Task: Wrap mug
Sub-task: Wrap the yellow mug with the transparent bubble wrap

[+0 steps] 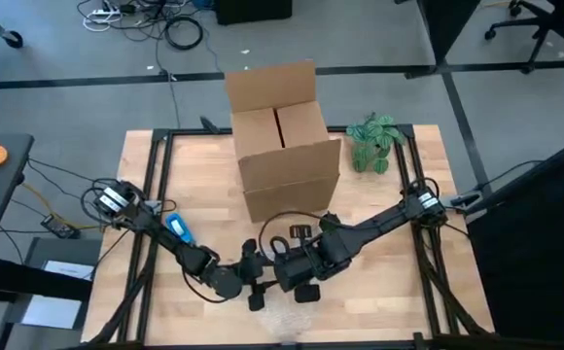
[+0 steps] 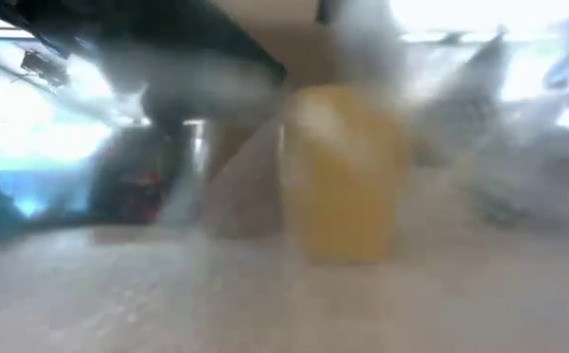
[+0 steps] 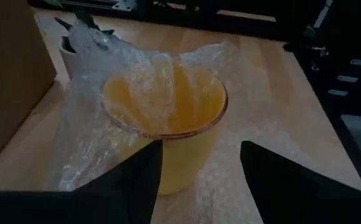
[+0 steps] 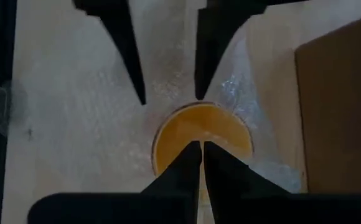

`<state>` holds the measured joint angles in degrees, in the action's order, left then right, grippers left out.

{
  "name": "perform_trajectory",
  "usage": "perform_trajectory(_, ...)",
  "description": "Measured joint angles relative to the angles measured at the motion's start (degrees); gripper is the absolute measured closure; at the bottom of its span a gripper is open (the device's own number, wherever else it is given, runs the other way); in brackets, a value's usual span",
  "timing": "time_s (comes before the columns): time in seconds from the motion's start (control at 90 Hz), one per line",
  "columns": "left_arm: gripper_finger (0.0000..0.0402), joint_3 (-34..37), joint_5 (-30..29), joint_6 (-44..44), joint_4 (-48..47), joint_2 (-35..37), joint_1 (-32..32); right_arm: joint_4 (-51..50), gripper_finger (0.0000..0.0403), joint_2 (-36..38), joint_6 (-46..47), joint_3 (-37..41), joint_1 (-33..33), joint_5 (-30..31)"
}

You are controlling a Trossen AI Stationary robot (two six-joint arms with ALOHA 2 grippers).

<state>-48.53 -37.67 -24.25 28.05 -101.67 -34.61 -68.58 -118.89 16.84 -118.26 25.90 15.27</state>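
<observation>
The yellow mug [image 3: 168, 124] stands upright on bubble wrap [image 3: 87, 134] near the bench's [image 1: 399, 301] front edge. The left hand [image 3: 199, 165] is spread beside it. The right hand [image 4: 202, 163] is clenched above its rim.

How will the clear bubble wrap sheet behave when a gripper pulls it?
The clear bubble wrap sheet looks floppy: it crumples and sags into the yellow mug. It probably is very light. Pulling it might tip the upright mug, since the sheet lies under it.

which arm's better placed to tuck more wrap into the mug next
Probably the left. Its open gripper faces the mug with loose bubble wrap just ahead. The right gripper is shut over the rim, apparently holding no wrap.
</observation>
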Motion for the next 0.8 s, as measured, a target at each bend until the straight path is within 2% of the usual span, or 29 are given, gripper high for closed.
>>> perform_trajectory(0.556, 0.0199, 0.00, -0.02, -0.01, 0.85, 0.00, 0.00, 4.78, 0.0403, 0.00, 0.09, 0.00, 2.39, 0.01)
perform_trajectory(0.8, 0.0199, 0.00, -0.02, 0.00, 0.86, 0.00, 0.01, 5.06, 0.0403, 0.00, 1.20, 0.00, 2.55, -1.96)
